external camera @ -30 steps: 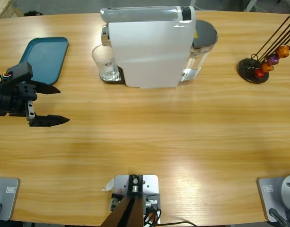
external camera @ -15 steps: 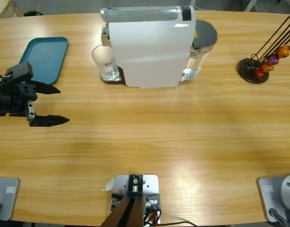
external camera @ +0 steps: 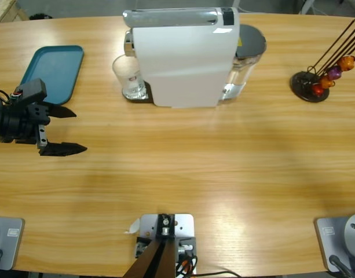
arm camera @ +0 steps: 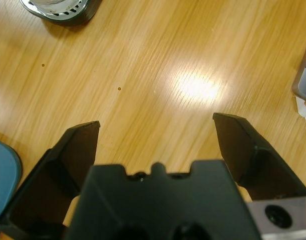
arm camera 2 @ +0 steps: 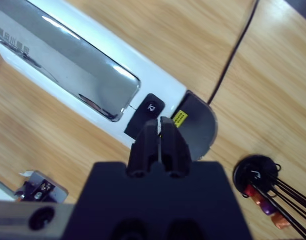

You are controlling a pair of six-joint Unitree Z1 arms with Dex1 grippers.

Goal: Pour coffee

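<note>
While the left gripper hangs low over bare wood by the blue tray, jaws wide apart, the glass under the coffee machine stands ahead, well apart; I can't see coffee in it. High above the machine, the right gripper has its jaws together.

You've got a varnished wood table with visible grain and glare spots. Coffee machine: glossy white plastic body, mirror-chrome top panel. Clear glass tumbler on a perforated metal drip grate. Teal tray: smooth matt plastic. Left gripper: matt black.
</note>
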